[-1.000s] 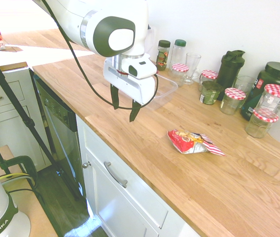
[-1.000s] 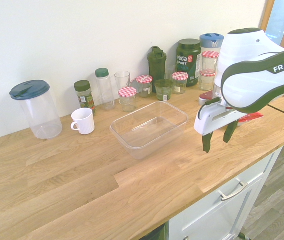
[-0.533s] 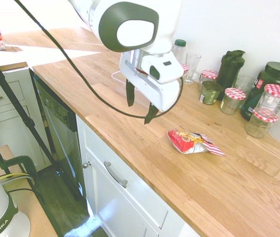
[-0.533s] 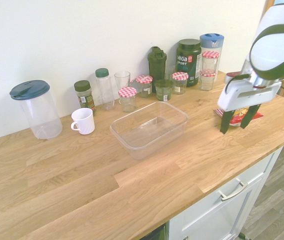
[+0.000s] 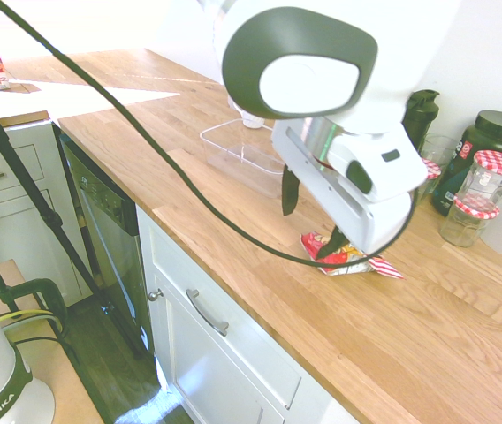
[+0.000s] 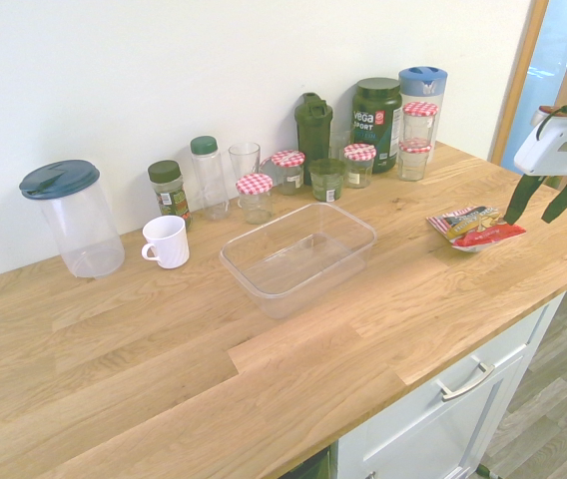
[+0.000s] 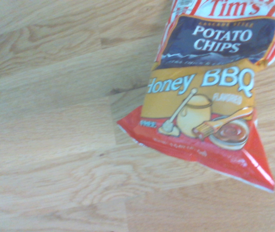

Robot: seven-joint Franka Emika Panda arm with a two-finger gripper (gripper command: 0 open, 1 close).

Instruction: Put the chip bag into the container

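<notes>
Crinkled red-and-yellow foil chip bag (image 6: 474, 227) lies flat on the pale wooden countertop (image 6: 164, 339), striped end frayed-looking. Black-fingered white gripper (image 6: 546, 198) hangs above it, released, empty. Shallow clear plastic rectangular container (image 6: 298, 255), rounded corners, sits well apart, leftward.

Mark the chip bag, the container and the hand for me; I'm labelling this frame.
chip bag (image 6: 475, 228): second exterior view, middle of its printed front.
container (image 6: 254, 278): second exterior view, near rim.
hand (image 6: 546, 200): second exterior view, between its fingertips.
</notes>
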